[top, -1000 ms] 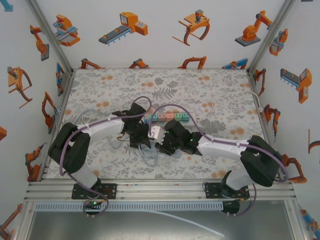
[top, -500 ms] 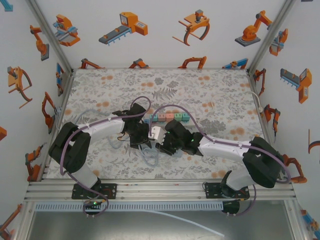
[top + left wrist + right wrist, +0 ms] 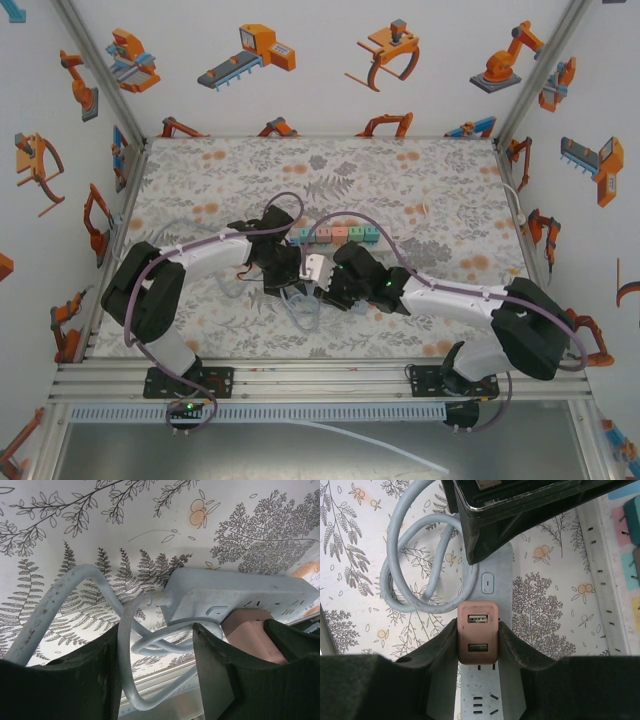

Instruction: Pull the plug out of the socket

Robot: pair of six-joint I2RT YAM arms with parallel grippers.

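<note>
- Since a second ago, the right arm has stretched out a touch, elbow lower. The right hand (image 3: 478,630) is still about as close to the left hand (image 3: 155,647) at mid-desk (image 3: 400,190). The socket strip (image 3: 488,582) has barely shifted.
- The plug (image 3: 478,647), a pinkish-brown USB block, sits in the strip's face just past the rocker switch. It looks fully seated, with no gap showing at its base.
- The right hand is pinching the plug, one finger flat on each long side, roughly centred.
- The left hand is over the strip's cable end. Its fingers (image 3: 220,680) stand partly spread, with loops of the grey cable (image 3: 60,600) running between them. Can't tell whether it's actually clamping anything or just resting there.
- Step in hand, as I read it: extraction, with the grip made and the pull not yet done.
- To do it well:
  - Pull straight off the strip's face, along the prong axis. Don't twist or lever sideways, or the prongs will bind.
  - The strip is light, so it will likely ride up with the plug unless the left hand really pins it to the desk. Confirm that hold before pulling.
  - Keep the pinch firm. The plug's sides look smooth, so slipping off is the likely failure.
  - A small rock along the plug's long axis is fine if it sticks. Then pull straight.
  - Watch the cable loop beside the plug, since a snag would drag the strip.
</note>
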